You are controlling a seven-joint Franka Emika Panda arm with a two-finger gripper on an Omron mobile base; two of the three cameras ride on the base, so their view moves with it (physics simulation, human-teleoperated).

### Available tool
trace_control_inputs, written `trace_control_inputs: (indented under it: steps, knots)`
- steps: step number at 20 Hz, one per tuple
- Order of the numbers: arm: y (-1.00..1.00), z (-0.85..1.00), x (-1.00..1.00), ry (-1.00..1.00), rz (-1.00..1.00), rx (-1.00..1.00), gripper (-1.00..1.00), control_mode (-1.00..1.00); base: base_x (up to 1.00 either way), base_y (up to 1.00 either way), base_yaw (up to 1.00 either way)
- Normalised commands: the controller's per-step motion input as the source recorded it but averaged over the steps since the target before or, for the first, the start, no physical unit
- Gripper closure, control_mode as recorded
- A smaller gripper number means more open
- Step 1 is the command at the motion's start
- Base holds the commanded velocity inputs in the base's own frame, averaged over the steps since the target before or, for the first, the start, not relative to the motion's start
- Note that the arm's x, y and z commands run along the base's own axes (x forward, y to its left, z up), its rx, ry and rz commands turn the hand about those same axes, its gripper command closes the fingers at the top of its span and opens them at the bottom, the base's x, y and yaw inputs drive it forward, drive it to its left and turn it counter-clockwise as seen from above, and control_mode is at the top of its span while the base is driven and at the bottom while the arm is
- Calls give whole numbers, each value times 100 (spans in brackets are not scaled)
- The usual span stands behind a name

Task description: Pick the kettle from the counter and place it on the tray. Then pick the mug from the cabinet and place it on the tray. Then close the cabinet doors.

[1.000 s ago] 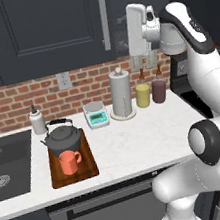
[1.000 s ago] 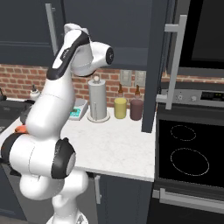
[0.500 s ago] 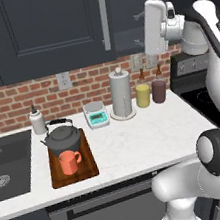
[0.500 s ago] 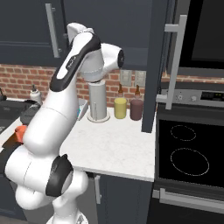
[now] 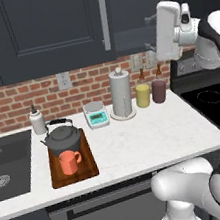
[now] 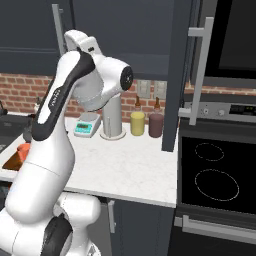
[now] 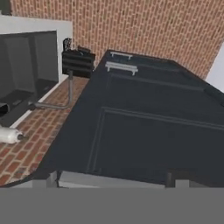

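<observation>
The dark grey kettle (image 5: 61, 137) stands on the brown tray (image 5: 89, 162) at the left of the white counter (image 5: 152, 135). The orange-red mug (image 5: 68, 162) is on the tray in front of the kettle. My gripper (image 5: 147, 34) is high up at the right, open and holding nothing, with its fingers pointing left at the lower edge of the cabinet opening. The left cabinet door (image 5: 43, 32) is shut, bar handle (image 5: 103, 17) upright. The right cabinet door (image 6: 176, 75) stands open, seen edge-on with its handle (image 6: 199, 65). A dark panelled door face (image 7: 144, 131) lies just ahead of the gripper (image 7: 111, 180).
A paper-towel holder (image 5: 121, 95), yellow jar (image 5: 142, 95), maroon jar (image 5: 158, 91), small scale (image 5: 96, 114) and soap bottle (image 5: 37, 121) line the brick wall. A sink (image 5: 4, 165) is at the left, and a stove (image 6: 215, 170) under a microwave (image 6: 235, 35) at the right.
The hand has drawn back from the cabinet, toward my base. Kettle, mug and tray have not moved.
</observation>
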Motion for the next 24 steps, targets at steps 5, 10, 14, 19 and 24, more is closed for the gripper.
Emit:
trace_control_inputs:
  steps: [5,10,14,19,24]
  knots:
    - [1,12,-61,0,-36,-21,-100,-100,0,0,0]
    - [0,18,-56,0,-37,-22,-100,-100,0,0,0]
    - [-4,18,-62,0,-36,-6,-100,-100,0,0,0]
    - [0,3,-64,2,-38,0,-100,-100,0,0,0]
    - [-3,0,-36,6,-28,0,-100,-100,0,0,0]
